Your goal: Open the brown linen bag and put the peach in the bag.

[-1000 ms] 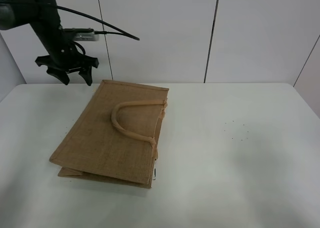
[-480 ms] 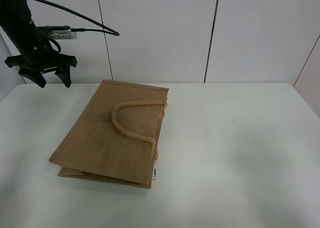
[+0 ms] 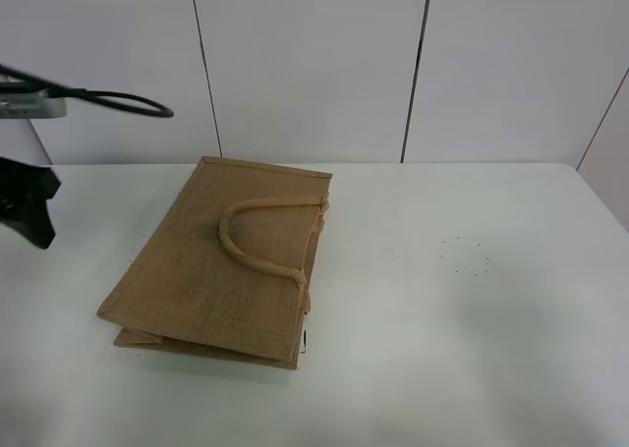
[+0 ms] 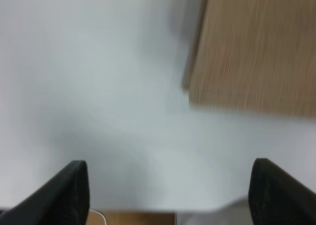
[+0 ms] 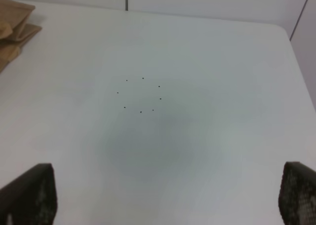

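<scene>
the brown linen bag (image 3: 221,260) lay flat and closed on the white counter (image 3: 462,309); we saw no peach. both tools, left tool (image 4: 168,193) and right tool (image 5: 168,195), were spread wide, gripping nothing. we judged lifting the upper handle (image 3: 257,239) best to open it.

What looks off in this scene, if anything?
The brown linen bag lies flat and closed on the table, handle folded on top. No peach shows in any view. Both grippers are open and empty.
</scene>
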Robot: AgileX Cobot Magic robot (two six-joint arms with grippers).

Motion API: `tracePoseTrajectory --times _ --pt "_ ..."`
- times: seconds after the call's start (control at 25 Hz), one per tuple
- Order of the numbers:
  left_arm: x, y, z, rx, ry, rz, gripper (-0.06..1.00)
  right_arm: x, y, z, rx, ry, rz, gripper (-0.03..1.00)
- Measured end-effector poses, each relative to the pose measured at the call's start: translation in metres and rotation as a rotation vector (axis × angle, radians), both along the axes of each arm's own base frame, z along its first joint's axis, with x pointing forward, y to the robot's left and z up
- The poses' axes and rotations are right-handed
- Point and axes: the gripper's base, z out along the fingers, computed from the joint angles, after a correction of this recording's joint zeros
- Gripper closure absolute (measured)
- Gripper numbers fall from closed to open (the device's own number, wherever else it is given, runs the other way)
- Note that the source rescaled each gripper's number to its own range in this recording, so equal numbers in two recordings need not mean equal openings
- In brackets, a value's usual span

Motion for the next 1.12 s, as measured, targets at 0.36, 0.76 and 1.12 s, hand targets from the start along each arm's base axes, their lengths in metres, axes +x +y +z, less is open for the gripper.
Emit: tracePoseTrajectory --times 0.36,0.76,1.12 --pt "-0.132 0.008 -0.020 -0.006 -0.166 -0.016 -0.06 0.000 0.000 0.000 0.000 0.000 0.000 -0.03" --pt "-0.213 0.010 -0.045 -0.032 -0.573 -0.067 -0.06 0.000 0.000 0.000 0.000 0.000 0.000 -0.03" --pt "-0.247 0.011 -0.044 -0.045 -0.812 -0.073 -0.03 0.000 0.000 0.000 0.000 0.000 0.000 -0.03"
